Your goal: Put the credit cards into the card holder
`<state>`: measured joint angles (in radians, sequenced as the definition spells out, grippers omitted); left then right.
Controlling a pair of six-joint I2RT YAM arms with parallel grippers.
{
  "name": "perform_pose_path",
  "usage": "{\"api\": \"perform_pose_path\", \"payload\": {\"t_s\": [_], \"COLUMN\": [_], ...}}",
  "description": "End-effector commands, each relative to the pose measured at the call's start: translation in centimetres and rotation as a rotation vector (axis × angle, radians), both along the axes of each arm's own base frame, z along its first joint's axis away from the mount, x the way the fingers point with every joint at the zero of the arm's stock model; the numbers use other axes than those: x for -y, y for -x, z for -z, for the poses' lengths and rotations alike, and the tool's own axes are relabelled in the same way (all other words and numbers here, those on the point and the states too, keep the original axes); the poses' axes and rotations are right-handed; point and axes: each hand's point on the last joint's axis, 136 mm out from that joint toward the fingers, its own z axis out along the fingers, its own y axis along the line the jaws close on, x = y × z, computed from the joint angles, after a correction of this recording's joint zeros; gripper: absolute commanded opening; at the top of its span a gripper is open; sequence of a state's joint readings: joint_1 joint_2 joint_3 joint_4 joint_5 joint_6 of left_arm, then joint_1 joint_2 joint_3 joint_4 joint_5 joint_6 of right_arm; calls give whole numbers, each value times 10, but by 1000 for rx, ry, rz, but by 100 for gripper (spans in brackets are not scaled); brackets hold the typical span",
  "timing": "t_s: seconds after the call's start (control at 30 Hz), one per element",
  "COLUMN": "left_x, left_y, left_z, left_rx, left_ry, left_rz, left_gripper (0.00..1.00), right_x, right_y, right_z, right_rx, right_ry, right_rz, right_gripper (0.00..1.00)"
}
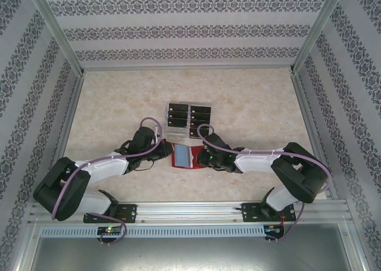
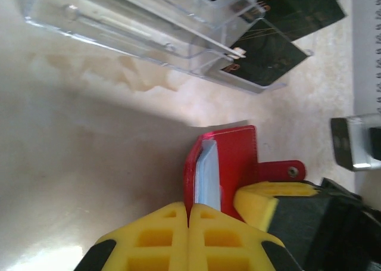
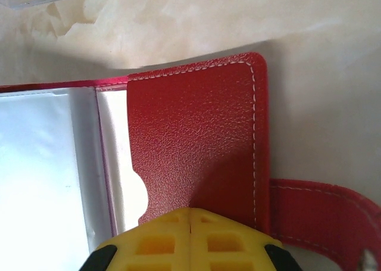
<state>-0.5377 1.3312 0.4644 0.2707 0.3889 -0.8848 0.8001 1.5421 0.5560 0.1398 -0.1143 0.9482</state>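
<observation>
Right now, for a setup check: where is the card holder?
Top view: card holder lies open mid-table between the left gripper and right gripper, just on the near side of the clear tray.

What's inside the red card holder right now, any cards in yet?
The card holder is open, showing pale, glossy sleeves with no card seen in them. Its red flap covers the pocket underneath, so whatever is in there is hidden.

Beige marbled surface (image 1: 119, 98). I see two things on it: clear compartment tray (image 1: 189, 114) at frame centre, slightly high; red card holder (image 1: 186, 156) lying open just below the tray, small gap between them.
</observation>
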Motion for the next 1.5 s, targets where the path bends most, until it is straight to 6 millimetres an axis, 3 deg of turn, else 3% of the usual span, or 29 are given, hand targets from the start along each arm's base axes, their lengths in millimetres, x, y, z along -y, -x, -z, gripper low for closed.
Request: {"api": "perform_pose_path", "payload": {"t_s": [0.0, 0.43, 0.6, 0.73, 0.9, 1.03, 1.23, 1.33, 1.47], "left_x": [10, 52, 64, 63, 57, 47, 36, 35, 38], "left_y": [-9, -7, -7, -7, -6, -5, 1, 2, 0], "left_z": [-28, -46, -25, -2, 5, 2, -1, 0, -3], "left_rx": [74, 97, 37, -13, -19, -2, 17, 19, 22], "left_ry": [78, 166, 157, 98, 71, 32, -24, -32, -12], "left_rz": [-3, 74, 83, 62, 42, 24, 28, 33, 35], "left_gripper": [0, 0, 0, 0, 0, 0, 0, 0, 0], "right_x": [46, 40, 36, 36, 47, 71, 96, 91, 65], "right_y": [36, 35, 35, 33, 32, 31, 25, 20, 13], "right_z": [62, 65, 66, 57, 33, 9, -46, -69, -86], "right_rx": [-184, -203, -207, -196, -156, -103, 20, 76, 90], "right_ry": [215, 211, 204, 192, 219, 283, 266, 222, 138], "right_rz": [22, 0, -13, -14, -15, 11, 70, 51, -21], "right_gripper": [5, 5, 5, 7, 14, 28, 39, 43, 45]}}
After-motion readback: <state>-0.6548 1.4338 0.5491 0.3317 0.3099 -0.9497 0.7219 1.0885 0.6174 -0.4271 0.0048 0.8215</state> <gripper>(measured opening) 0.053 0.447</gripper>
